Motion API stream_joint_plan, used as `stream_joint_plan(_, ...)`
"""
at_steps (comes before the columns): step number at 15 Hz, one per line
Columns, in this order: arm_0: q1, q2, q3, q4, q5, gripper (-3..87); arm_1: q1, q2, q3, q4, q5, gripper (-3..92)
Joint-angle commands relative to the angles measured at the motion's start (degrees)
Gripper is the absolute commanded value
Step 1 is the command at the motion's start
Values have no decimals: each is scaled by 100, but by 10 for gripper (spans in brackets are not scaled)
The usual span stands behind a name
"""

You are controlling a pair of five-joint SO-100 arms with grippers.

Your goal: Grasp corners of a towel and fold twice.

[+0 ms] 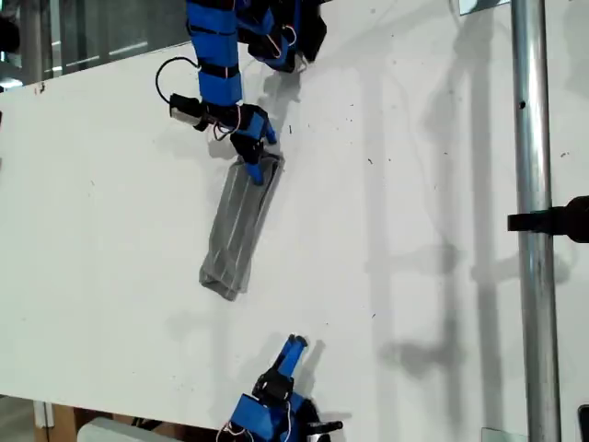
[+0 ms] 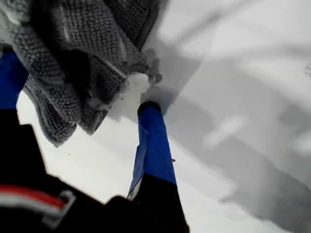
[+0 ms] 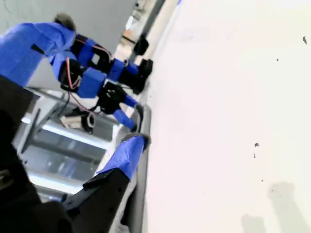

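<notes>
White tabletop (image 1: 110, 230) carries the towel (image 1: 237, 235), folded into a narrow strip near its middle. First gripper (image 1: 253, 152) sits over its far end, closure unclear. Second gripper (image 1: 293, 350) waits apart, jaws parted. Cloth looks limp; corners suit pinching.

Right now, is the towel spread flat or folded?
Folded. The towel lies as a narrow, layered strip on the white table, with my first gripper at its far end.

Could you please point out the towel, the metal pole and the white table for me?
towel (image 1: 237, 230): exterior view, middle of the folded grey strip.
metal pole (image 1: 536, 129): exterior view, upper shaft at that view's right.
white table (image 1: 101, 239): exterior view, bare surface left of the towel.
</notes>
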Motion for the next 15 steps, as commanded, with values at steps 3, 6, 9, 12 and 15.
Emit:
stream_joint_plan(3, 237, 53, 44, -97, -193, 381, 211, -791, -826, -879, -123, 403)
stream_joint_plan(6, 290, 53, 9, -70, -185, 372, 352, -1723, -1969, -536, -756, 383)
stream_joint_plan(9, 387, 53, -9, -70, -193, 369, 527, -1819, -2320, 475, -1125, -2)
stream_joint_plan(12, 448, 53, -9, -62, -193, 366, 141, -1239, -2540, 2479, -1503, -2)
stream_joint_plan(15, 527, 53, 0, -79, -202, 360, -940, -343, -3560, 5256, -1011, -2)
